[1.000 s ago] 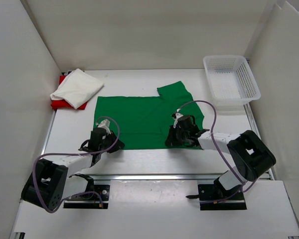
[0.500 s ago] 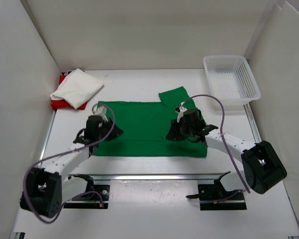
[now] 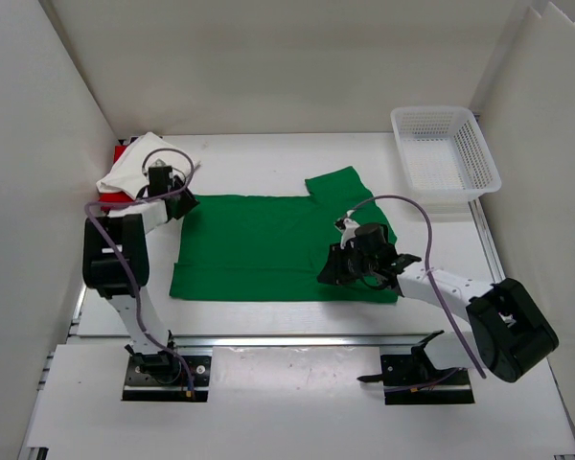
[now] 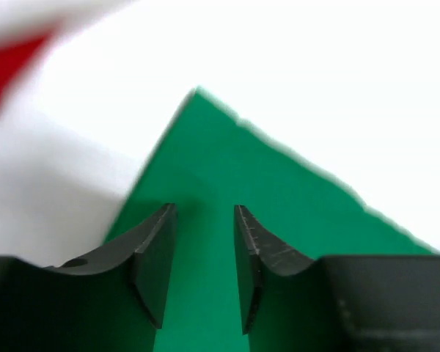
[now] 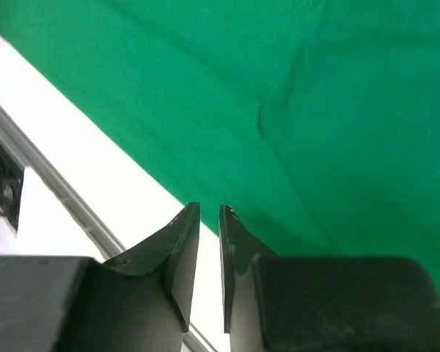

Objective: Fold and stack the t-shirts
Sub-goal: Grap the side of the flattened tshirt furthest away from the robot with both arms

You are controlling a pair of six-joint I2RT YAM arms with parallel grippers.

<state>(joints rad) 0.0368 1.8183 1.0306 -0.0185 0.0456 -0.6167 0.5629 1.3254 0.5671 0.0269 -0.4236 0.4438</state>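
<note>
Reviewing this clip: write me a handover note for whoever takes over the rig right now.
Left gripper: fingers open, empty, over the far-left corner of the green cloth t-shirt.
Right gripper: fingers slightly apart, empty, above the green shirt's near-right edge.
Far left: the white cloth t-shirt lies folded on the red cloth t-shirt.
Done: two shirts stacked; green partly folded, flat mid-table.
Left: finish folding green, put it on the stack.

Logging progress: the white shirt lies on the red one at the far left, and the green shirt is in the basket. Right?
No. The green shirt is spread on the table, outside the basket, as the top external view shows. The white shirt does lie on the red one.
</note>
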